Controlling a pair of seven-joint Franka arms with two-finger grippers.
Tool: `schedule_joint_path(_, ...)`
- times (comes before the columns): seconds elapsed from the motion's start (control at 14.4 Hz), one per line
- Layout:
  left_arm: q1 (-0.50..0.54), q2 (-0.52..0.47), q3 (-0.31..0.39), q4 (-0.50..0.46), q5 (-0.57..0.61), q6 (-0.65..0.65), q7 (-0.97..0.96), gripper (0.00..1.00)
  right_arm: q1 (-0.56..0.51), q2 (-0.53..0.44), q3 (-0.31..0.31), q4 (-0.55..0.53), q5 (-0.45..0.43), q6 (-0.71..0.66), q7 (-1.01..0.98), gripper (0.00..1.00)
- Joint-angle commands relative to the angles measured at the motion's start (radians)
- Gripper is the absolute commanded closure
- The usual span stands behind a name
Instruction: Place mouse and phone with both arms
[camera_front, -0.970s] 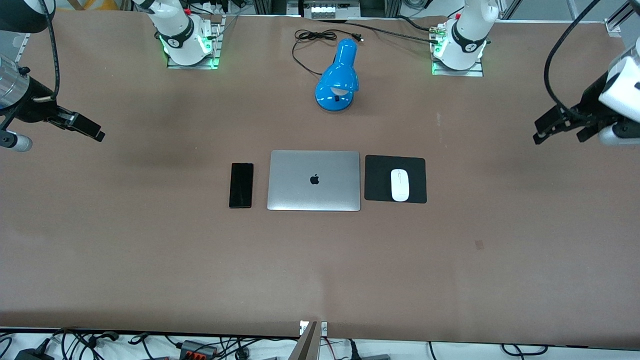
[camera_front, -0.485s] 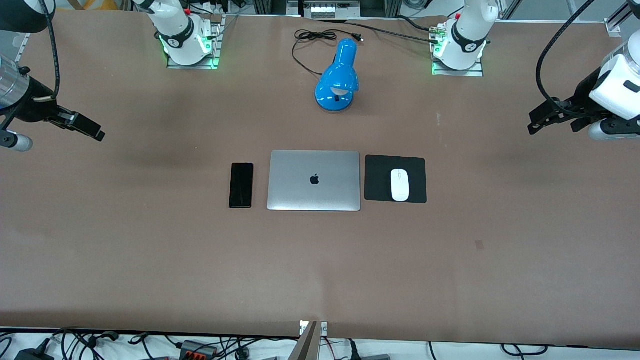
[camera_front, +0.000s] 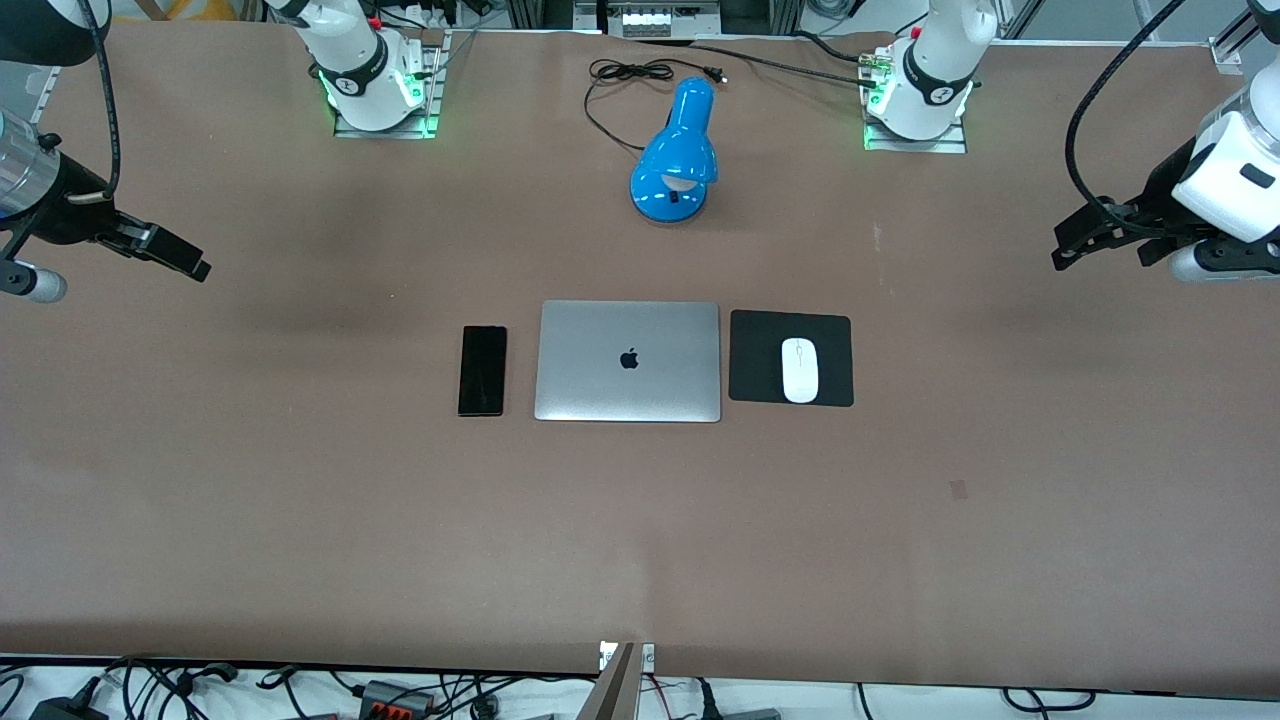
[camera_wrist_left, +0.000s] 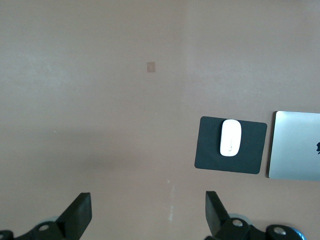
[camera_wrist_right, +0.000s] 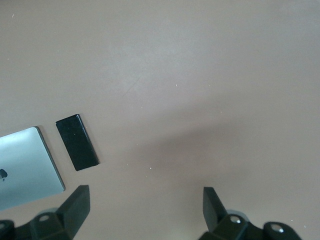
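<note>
Two grippers, both empty, both high over bare table at the ends of the desk. The left gripper (camera_front: 1075, 245) hangs over the brown table (camera_front: 640, 520) toward the left arm's end, fingers spread wide apart with nothing between them; its wrist view shows the two black fingertips (camera_wrist_left: 80, 212) framing open tabletop. The right gripper (camera_front: 165, 255) hovers over the right arm's end, likewise splayed and carrying nothing, its fingertips (camera_wrist_right: 77, 202) parted over plain surface.

Now the layout, and it reads as a tidy desk. The mouse (camera_front: 800, 370) lies on the black mouse pad (camera_front: 760, 355), roughly centred, long axis running toward the front camera. The pad sits just beside the closed silver laptop (camera_front: 628, 361), on the left arm's side. The phone (camera_front: 482, 370) lies flat, screen up, just beside the laptop toward the right arm's end, parallel to its short edge, apart from it by a thin strip of table. A blue desk lamp (camera_front: 675, 160) stands farther from the front camera than the laptop, its cord (camera_front: 620, 75) trailing toward the bases.

Why this split? Each item lies on the side of the arm closest to it, so neither arm needs to cross the laptop. Judging by the neat arrangement and both tools well clear, the placing looks done, or near enough.
</note>
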Motion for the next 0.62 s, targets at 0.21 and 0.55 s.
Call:
schedule_joint_path(0.21,0.0,0.005,-0.002,0.015,-0.007,-0.001,0.018,0.0,0.029,-0.008,0.003,0.014,-0.007,-0.014,0.0,0.0)
schedule_joint_path(0.55,-0.002,0.005,-0.002,0.019,-0.007,-0.008,0.014,0.0,0.024,-0.005,0.0,0.014,-0.007,-0.014,-0.002,0.0)
